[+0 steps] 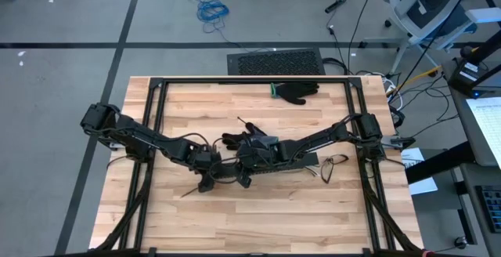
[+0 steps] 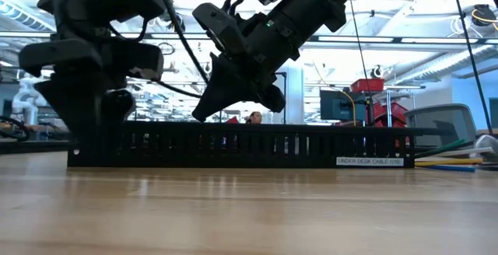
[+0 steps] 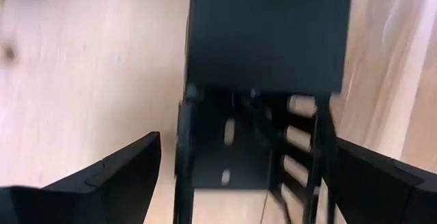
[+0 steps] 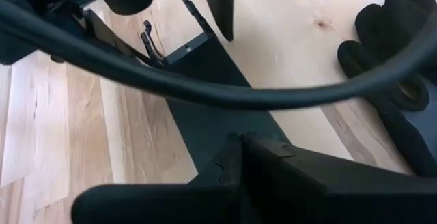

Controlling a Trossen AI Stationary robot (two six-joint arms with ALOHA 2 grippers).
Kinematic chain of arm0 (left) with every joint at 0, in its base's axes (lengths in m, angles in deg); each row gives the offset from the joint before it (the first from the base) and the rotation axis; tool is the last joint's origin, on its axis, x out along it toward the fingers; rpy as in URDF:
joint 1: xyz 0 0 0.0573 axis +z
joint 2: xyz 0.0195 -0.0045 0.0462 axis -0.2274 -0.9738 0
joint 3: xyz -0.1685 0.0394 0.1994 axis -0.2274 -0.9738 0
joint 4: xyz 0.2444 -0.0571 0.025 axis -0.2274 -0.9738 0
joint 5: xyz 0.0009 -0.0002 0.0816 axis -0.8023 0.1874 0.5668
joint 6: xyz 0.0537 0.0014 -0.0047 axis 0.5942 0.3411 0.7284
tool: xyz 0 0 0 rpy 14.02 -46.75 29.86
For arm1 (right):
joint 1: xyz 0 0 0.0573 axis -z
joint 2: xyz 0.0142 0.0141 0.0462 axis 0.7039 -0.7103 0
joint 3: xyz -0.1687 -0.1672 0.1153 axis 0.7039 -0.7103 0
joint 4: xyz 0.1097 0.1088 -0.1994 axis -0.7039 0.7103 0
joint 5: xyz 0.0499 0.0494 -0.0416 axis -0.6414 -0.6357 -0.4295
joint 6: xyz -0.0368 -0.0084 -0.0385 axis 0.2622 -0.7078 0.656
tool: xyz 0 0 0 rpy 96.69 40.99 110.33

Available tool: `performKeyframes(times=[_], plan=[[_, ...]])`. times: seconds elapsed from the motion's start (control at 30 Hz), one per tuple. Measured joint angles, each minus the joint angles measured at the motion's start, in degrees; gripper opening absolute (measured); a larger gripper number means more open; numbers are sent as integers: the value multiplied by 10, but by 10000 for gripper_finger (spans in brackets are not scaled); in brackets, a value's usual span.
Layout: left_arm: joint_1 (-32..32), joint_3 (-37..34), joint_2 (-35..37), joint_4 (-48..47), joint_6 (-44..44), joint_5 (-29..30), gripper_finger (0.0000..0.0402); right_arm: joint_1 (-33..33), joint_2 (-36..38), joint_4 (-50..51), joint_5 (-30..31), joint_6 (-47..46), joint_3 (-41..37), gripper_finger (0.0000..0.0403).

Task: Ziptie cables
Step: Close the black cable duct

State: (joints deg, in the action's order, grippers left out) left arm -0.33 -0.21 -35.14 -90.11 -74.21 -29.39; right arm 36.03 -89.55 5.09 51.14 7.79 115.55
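Ziptie job: nothing tied yet as far as I can see.
My left gripper is spread wide, straddling the end of the black slotted channel; my right gripper is pinched closed, nothing visibly in it, over the channel's middle. Cables lie loose near the channel's right end, unbundled. The channel's white label reads "UNDER DESK CABLE", rest unclear.

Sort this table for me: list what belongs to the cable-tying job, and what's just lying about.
Job in hand:
- cables, loose by the right arm
- black slotted channel
- left pincer, open astride the channel's end
- right pincer, shut, over the channel

Lying about:
- black glove at the far edge
- second black glove mid-table
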Motion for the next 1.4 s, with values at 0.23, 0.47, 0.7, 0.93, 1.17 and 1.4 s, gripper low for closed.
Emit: performKeyframes(times=[0.23,0.47,0.7,0.93,1.17,1.4], plan=[[0,-3,0,34,9,26,370,0,1,0,0,-2,0,0],[0,-3,0,33,39,22,355,0,1,0,-1,-2,0,0],[0,-3,0,30,55,34,318,0,1,0,-1,-17,0,0],[0,-3,0,31,55,49,297,0,1,0,-2,-18,0,0],[0,-3,0,30,55,51,280,0,1,-1,-3,-23,0,0],[0,-3,0,30,55,51,250,0,1,-1,-3,-21,0,0]])
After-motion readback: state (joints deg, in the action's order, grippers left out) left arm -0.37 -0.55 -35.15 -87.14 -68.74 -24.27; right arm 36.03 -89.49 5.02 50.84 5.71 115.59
